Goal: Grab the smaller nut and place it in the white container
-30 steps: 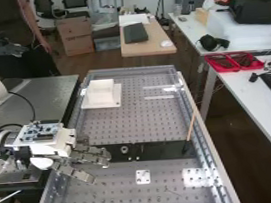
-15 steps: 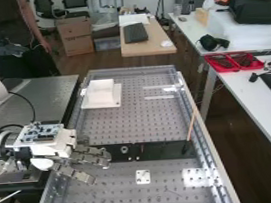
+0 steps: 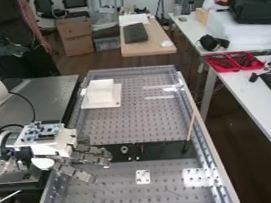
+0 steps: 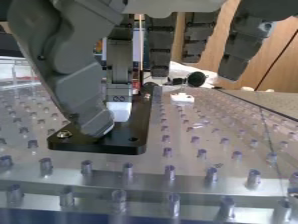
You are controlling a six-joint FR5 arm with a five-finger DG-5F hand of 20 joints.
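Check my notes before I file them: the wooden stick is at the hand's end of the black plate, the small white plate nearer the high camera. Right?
No: the high view shows the wooden stick at the end of the black plate away from the hand; the small white plate is nearer the high camera.

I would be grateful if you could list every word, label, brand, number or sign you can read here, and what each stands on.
None can be read for certain.
Circuit board on the arm: any print is too small to read.
Hand: the small marks on it are too small to make out.
Black plate: no readable text.
Cardboard box: no readable text.
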